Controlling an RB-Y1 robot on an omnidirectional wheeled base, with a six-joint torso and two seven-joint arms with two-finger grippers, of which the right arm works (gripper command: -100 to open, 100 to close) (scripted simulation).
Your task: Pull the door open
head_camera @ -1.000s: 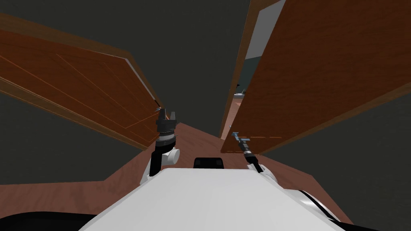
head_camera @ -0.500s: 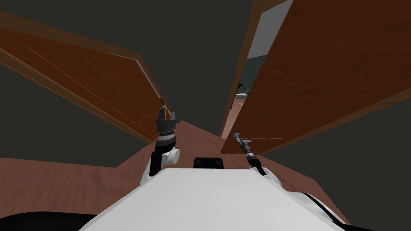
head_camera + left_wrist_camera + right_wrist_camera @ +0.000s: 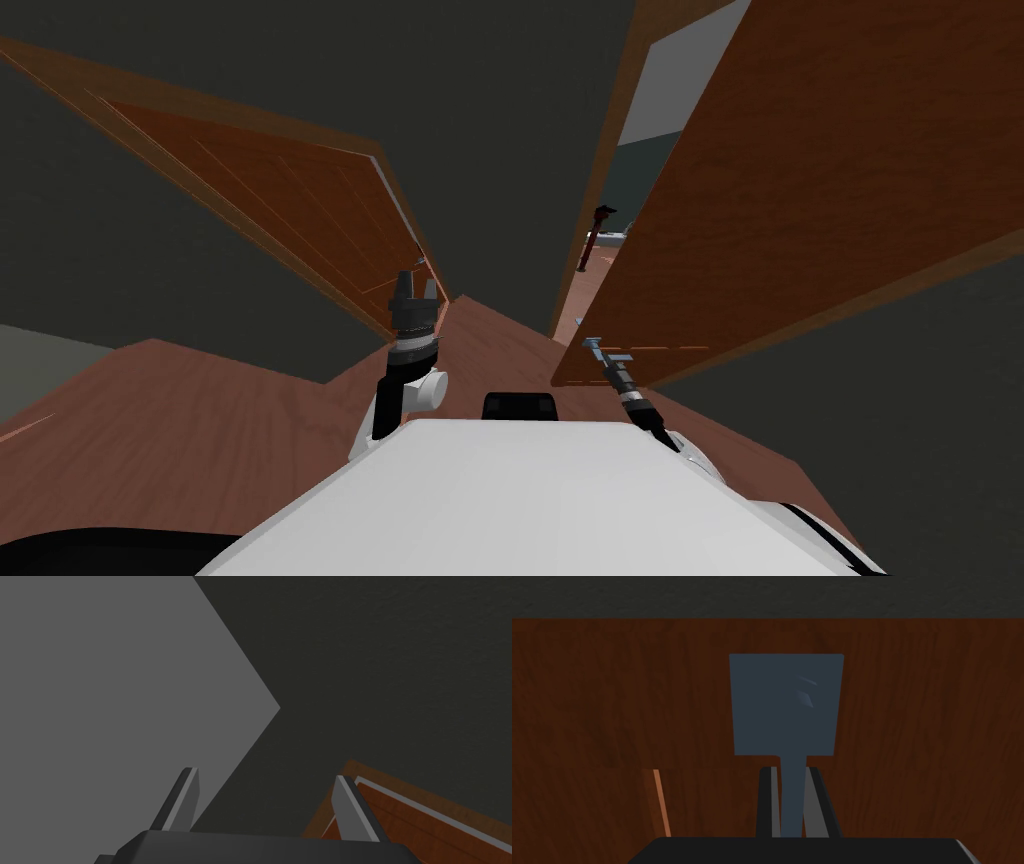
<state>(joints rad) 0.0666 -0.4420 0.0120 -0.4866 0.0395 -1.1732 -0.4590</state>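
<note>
Two brown wooden doors were in view, one on each side, along with two grippers. On the far left, a broad stretch of reddish wood floor (image 3: pixel 190 440) lay open up to the foot of a dark wall (image 3: pixel 120 270). The other door (image 3: pixel 300 215) ran along that wall, and its near corner ended just behind the left gripper (image 3: pixel 416 288). That gripper was raised ahead of the chest with its two fingers spread wide and nothing between them. In the left wrist view, one finger (image 3: pixel 350 811) stood in front of a corner of that door's frame; I could not tell whether it touched.

Between the doors, a narrow wedge of floor ran ahead, tightening toward the door frame (image 3: pixel 600 170). A slim opening lay between this frame and the door's free edge. It showed paler floor and one small dark red upright thing (image 3: pixel 600 235), too small to name.

The door (image 3: pixel 820 180) stood ajar, its broad face taking up the right side. The right gripper (image 3: pixel 592 346) was at the door, near the free edge. In the right wrist view its fingers (image 3: pixel 768 801) were drawn nearly together, pressing both sides of the thin lever of the single blue-grey handle (image 3: pixel 787 703). The handle's square plate sat flat on the wood. Right of the door, only a thin strip of floor showed beside more dark wall.
</note>
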